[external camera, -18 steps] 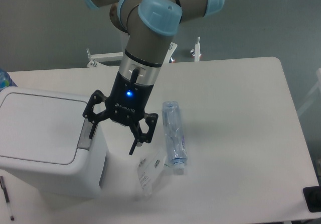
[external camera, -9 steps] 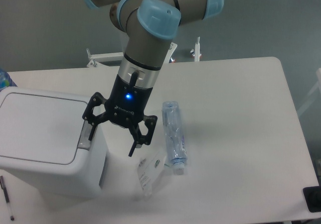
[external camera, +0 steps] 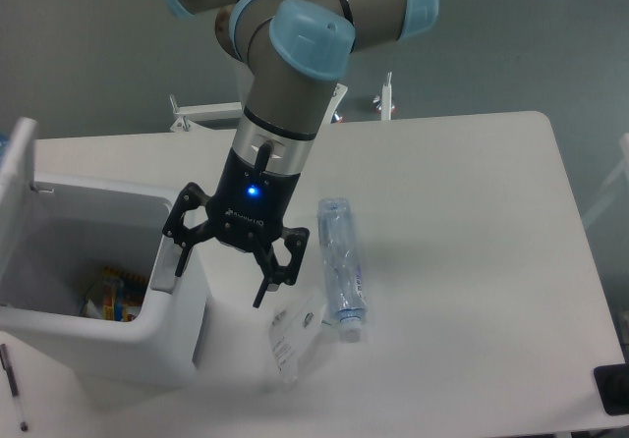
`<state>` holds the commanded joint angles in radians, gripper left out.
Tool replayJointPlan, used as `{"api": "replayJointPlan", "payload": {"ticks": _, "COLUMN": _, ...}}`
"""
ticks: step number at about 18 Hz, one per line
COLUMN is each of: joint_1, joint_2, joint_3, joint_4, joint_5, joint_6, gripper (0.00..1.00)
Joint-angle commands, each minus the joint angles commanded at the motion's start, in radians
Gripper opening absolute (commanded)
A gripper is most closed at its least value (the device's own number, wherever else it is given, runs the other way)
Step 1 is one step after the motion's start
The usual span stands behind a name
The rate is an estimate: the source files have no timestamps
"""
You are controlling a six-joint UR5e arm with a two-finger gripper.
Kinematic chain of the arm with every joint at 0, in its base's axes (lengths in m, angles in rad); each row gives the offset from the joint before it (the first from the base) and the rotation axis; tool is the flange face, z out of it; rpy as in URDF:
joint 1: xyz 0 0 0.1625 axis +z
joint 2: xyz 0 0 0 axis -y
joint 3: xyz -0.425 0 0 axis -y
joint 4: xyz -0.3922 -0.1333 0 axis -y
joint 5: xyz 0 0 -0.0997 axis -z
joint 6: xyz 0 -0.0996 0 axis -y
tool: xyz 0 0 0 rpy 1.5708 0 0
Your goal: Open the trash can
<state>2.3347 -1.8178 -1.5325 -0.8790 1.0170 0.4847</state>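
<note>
Camera view from above: the trash can point(external camera: 147, 335) sits at the table's point(external camera: 472, 212) left edge, its lid point(external camera: 18, 178) swung upright and colourful items, hard to identify, visible inside. Over its right rim, the gripper point(external camera: 218, 271) hangs with fingers spread apart, one at the grey latch point(external camera: 160, 271), a clear bottle point(external camera: 341, 266) lying just beside.

Trash can point(external camera: 147, 335) at the table's point(external camera: 472, 212) left edge, lid point(external camera: 18, 178) raised at its far left side, some packets point(external camera: 108, 296) inside. Gripper point(external camera: 221, 266) just right of the can's right rim, one finger point(external camera: 180, 253) over the latch point(external camera: 162, 266). Right of it lies a bottle point(external camera: 341, 266), a label card point(external camera: 292, 335) in front beside its cap. A pen point(external camera: 12, 384) lies at the front left corner.
</note>
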Motion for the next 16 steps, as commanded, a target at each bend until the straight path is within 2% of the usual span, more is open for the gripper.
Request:
{"api": "replayJointPlan", "payload": {"ticks": 7, "joint_1": 0.015, "joint_2": -0.011, "joint_3": 0.043, "joint_4": 0.0, "joint_5": 0.003, "joint_6": 0.005, "gripper": 1.0}}
{"api": "replayJointPlan", "payload": {"ticks": 11, "joint_1": 0.1, "joint_2": -0.052, "joint_3": 0.035, "joint_4": 0.002, "joint_5": 0.107, "joint_6": 0.014, "gripper": 1.0}}
{"api": "replayJointPlan", "payload": {"ticks": 13, "joint_1": 0.155, "joint_2": -0.089, "joint_3": 0.044, "joint_4": 0.002, "joint_5": 0.112, "joint_6": 0.032, "gripper": 1.0}}
{"api": "replayJointPlan", "payload": {"ticks": 16, "joint_1": 0.176, "joint_2": -0.116, "joint_3": 0.072, "joint_4": 0.002, "joint_5": 0.113, "joint_6": 0.04, "gripper": 1.0}}
